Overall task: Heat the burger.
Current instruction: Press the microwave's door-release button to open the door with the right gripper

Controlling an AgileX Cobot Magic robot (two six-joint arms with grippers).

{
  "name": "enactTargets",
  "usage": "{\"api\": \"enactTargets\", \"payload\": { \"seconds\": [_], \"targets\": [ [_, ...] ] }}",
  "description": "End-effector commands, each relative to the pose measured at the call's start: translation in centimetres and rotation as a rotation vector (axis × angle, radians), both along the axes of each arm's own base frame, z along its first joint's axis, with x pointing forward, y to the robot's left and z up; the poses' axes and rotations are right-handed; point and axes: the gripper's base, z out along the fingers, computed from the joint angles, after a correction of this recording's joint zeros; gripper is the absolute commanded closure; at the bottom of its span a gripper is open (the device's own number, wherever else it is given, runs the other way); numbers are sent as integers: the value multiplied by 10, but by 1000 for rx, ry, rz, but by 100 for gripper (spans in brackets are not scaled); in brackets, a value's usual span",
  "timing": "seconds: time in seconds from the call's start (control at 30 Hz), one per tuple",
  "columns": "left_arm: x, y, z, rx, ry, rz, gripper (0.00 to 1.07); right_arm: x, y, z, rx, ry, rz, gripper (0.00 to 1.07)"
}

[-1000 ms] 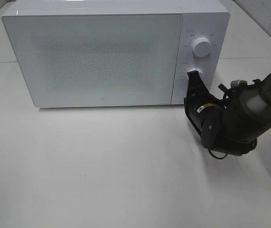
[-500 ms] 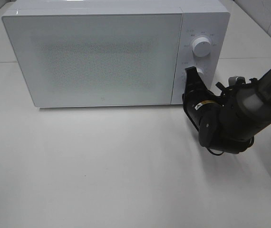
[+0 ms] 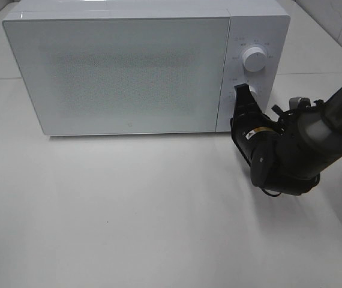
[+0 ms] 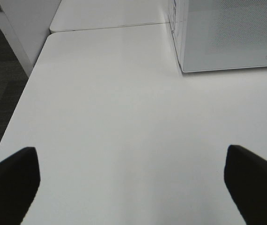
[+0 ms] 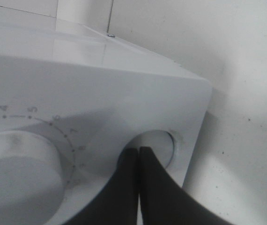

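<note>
Since a second ago, the right end effector (image 3: 241, 90) has been shifted slightly up and in toward the microwave (image 3: 261, 18), and its arm (image 3: 303, 144) has been drawn a little closer to the control panel. Nothing else is seen to have moved.

The burger is not being shown in any view. The microwave door (image 3: 123, 66) is standing shut and its frosted front is hiding the inside, so it cannot be told whether the burger is lying behind it.

In the high view, the right end effector is being pointed up along the panel. Its tips are lying over the lower knob (image 3: 252, 90), below the upper knob (image 3: 255, 59). In the right wrist view, its two black fingers (image 5: 119, 197) are being held together, with only a thin line between them and nothing clamped. The tips are being set against a small round white control (image 5: 160, 143) near the panel's corner, just beside a larger dial (image 5: 16, 164) ringed with numbers.

The left end effector (image 4: 129, 149) is being held with its fingers wide apart and empty over the white bench (image 3: 129, 210). The microwave's near corner is lying ahead of it and apart from it. The microwave is standing toward the far side of the bench.
</note>
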Motion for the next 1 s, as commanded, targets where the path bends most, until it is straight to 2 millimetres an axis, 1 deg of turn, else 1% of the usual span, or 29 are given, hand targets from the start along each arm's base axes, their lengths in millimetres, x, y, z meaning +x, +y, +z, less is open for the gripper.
{"api": "enactTargets", "payload": {
  "seconds": [0.03, 0.2, 0.5, 0.77, 1.0],
  "targets": [
    [-2, -1, 0, -10, -23, -16, 7, 7, 3, 12, 4, -97, 17, 107],
    [-2, -1, 0, -10, -23, -16, 7, 7, 3, 12, 7, -98, 16, 107],
    [-2, -1, 0, -10, -23, -16, 7, 14, -5, 16, 37, -142, 2, 107],
    [-2, -1, 0, -10, -23, -16, 7, 22, 1, 23, 56, -178, 33, 107],
    [-2, -1, 0, -10, -23, -16, 7, 22, 1, 22, 54, -168, 32, 107]
  ]
}}
